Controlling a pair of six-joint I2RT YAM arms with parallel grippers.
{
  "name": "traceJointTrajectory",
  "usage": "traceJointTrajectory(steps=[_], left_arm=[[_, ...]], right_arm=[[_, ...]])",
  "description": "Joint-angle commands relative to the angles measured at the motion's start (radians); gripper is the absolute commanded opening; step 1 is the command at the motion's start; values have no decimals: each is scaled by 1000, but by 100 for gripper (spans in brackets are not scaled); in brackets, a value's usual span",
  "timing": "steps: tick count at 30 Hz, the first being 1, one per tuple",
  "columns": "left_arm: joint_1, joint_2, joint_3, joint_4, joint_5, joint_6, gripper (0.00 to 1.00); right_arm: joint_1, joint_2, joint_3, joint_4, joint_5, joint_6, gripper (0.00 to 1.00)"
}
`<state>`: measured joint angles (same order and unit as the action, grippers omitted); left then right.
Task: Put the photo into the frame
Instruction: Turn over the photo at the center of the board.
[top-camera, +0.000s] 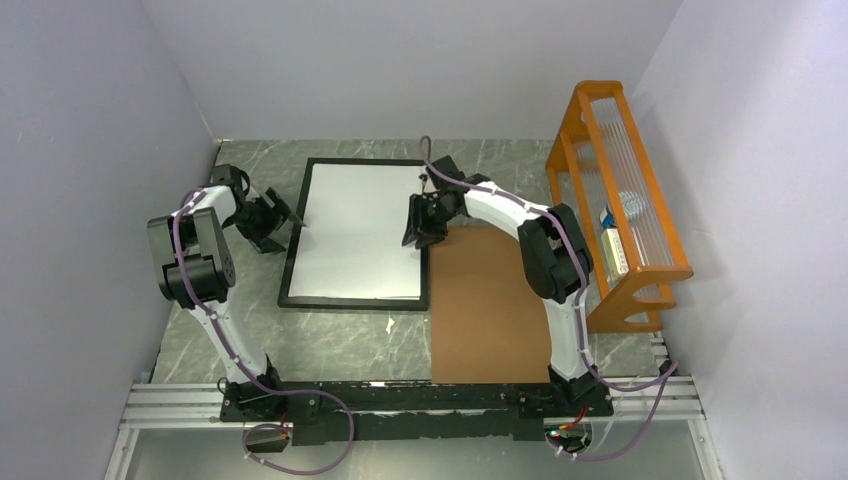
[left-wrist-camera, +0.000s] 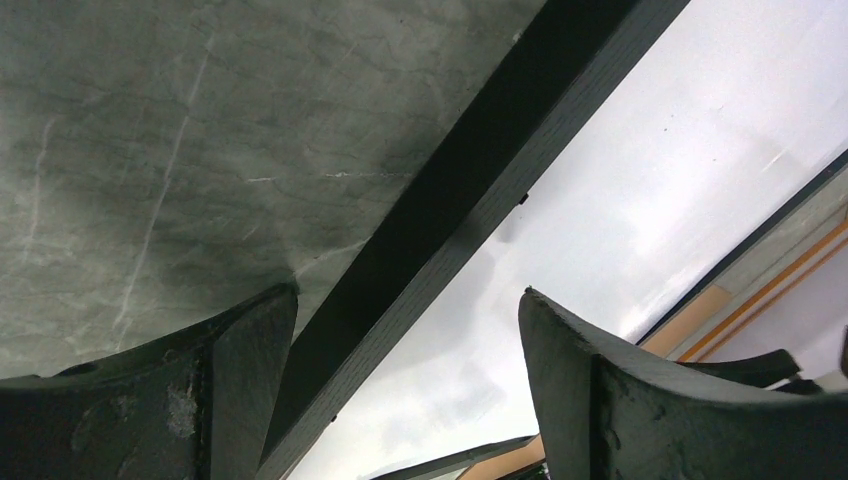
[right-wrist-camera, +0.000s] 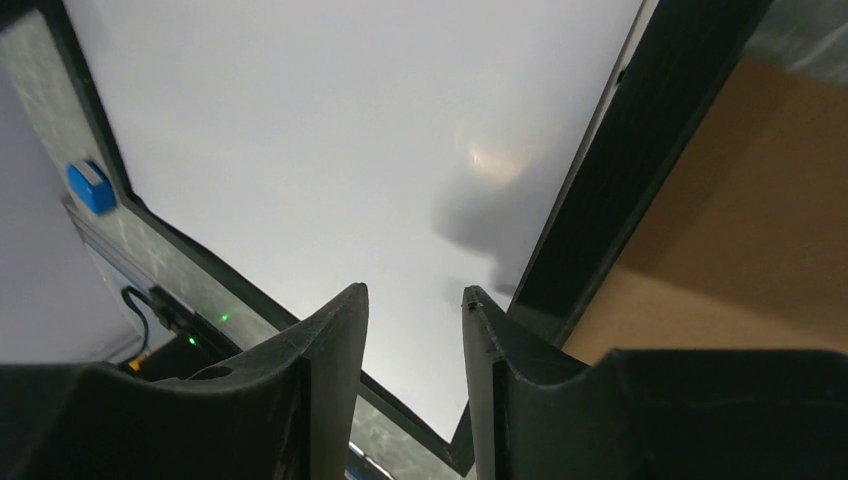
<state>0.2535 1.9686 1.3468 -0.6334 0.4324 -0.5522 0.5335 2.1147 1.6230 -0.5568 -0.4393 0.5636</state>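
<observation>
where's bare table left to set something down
Bare table lies between the frame's near edge and the arm bases, left of the brown board; a thinner strip runs behind the frame. Crowded on the right: board, right arm, orange rack.

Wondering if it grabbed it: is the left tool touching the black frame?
Cannot tell. Left wrist view: the left tool straddles the frame, a fingertip beside its edge; no plain gap.

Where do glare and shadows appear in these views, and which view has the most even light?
Right wrist view: a small warm glare spot on the white sheet, and a grey shadow below it, beside the frame. Left wrist view: a faint soft shadow on the sheet next to the frame's bar. Top external view: even light, no glare spot.
</observation>
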Motion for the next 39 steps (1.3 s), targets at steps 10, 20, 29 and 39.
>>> traceJointTrajectory(steps=[10, 20, 29, 39], left_arm=[[-13, 7, 26, -5, 22, 20, 87], [-14, 8, 30, -8, 26, 21, 87], [-14, 5, 34, -16, 25, 24, 87], [-14, -33, 48, -30, 14, 43, 87]], right_arm=[[64, 0, -14, -88, -41, -124, 46], [86, 33, 20, -126, -90, -181, 47], [100, 46, 50, -127, -91, -202, 48], [-17, -285, -143, 178, 171, 44, 50]])
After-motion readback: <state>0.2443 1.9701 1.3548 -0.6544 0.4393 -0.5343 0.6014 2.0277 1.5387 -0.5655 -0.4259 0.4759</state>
